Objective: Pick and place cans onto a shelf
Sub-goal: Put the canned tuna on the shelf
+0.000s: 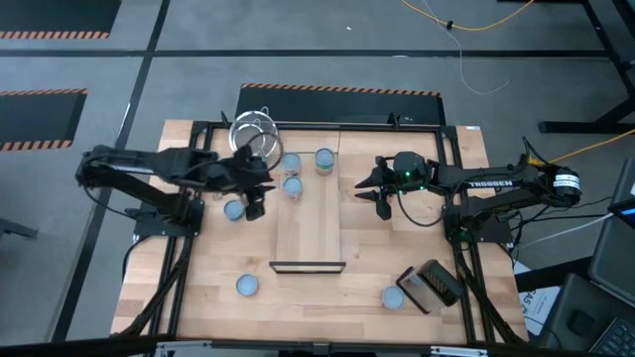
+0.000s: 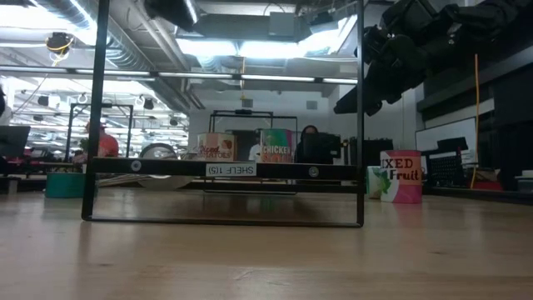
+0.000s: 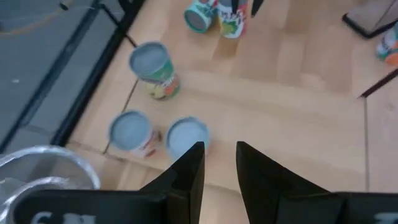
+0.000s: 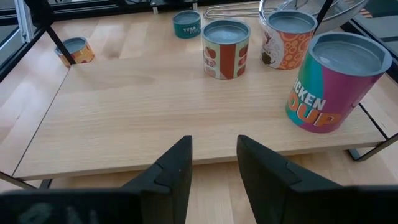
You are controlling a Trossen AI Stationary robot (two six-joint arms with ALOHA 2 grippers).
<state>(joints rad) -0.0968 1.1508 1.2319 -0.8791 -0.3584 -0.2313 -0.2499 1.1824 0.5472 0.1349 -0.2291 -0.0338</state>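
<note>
The shelf [image 1: 310, 228] is a long light wood board with a black bar [image 1: 308, 266] at its near end. Three cans [image 1: 292, 162] [image 1: 324, 159] [image 1: 292, 185] stand upright on its far end. Other cans stand on the table at the left [image 1: 234, 209], near left [image 1: 246, 286] and near right [image 1: 393, 297]. Two more [image 3: 231, 18] stand under my right arm. My left gripper [image 3: 217, 163] is open and empty, above the table just left of the shelf's cans. My right gripper [image 4: 214, 162] is open and empty, right of the shelf and facing it.
A wire-mesh strainer [image 1: 254, 134] sits at the far left beside the shelf's cans. A dark rectangular box [image 1: 429, 286] lies at the near right. The shelf's middle and near part [image 4: 155, 106] are bare wood. A black frame [image 1: 198, 129] borders the table.
</note>
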